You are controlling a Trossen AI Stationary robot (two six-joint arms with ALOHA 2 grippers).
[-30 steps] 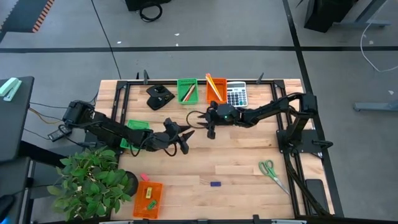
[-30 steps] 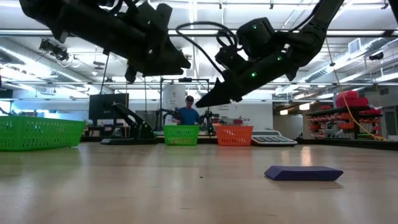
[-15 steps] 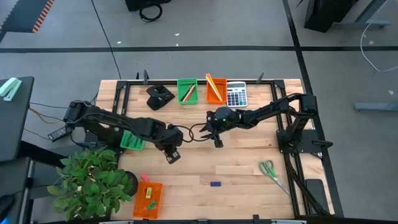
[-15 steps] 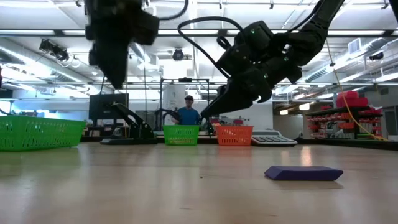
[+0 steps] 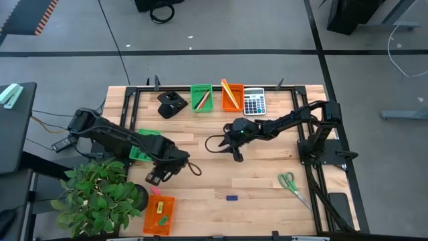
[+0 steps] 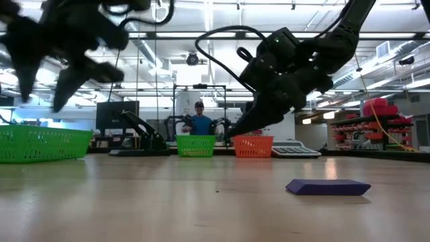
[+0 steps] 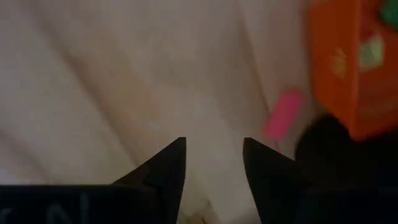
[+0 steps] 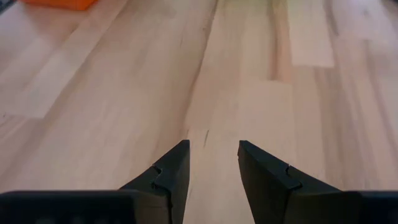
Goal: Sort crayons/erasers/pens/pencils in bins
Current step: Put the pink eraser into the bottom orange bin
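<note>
- Bins sit in three places on the wooden worktop (image 5: 267,181): a green bin (image 5: 142,152) at the left edge, partly under the left arm; an orange bin (image 5: 159,214) at the near left corner, holding small erasers; and a green bin (image 5: 201,98) and orange bin (image 5: 232,96) side by side at the far edge, with thin sticks in them.
- Potted plant (image 5: 100,194) spreads over the near left corner, beside the orange bin there.
- Left gripper (image 5: 155,178) hangs above the worktop, just beyond the near orange bin. Its fingers (image 7: 165,171) stand apart and hold nothing.
- Pink eraser (image 5: 155,191) lies on the worktop between the left gripper and the near orange bin.
- Dark stapler-like object (image 5: 171,104) lies at the far edge, left of the far green bin.
- Blue eraser (image 5: 231,197) lies alone on the near middle of the worktop, well apart from both grippers.
- Right gripper (image 5: 237,155) points down over the middle of the worktop. Its fingers (image 8: 171,174) stand partly apart with only bare wood between them.
- Grey calculator (image 5: 253,102) lies just right of the far orange bin.
- Green-handled scissors (image 5: 291,184) lie near the right edge.
- In the low view, a person (image 6: 199,123) stands in the room behind the far bins.
</note>
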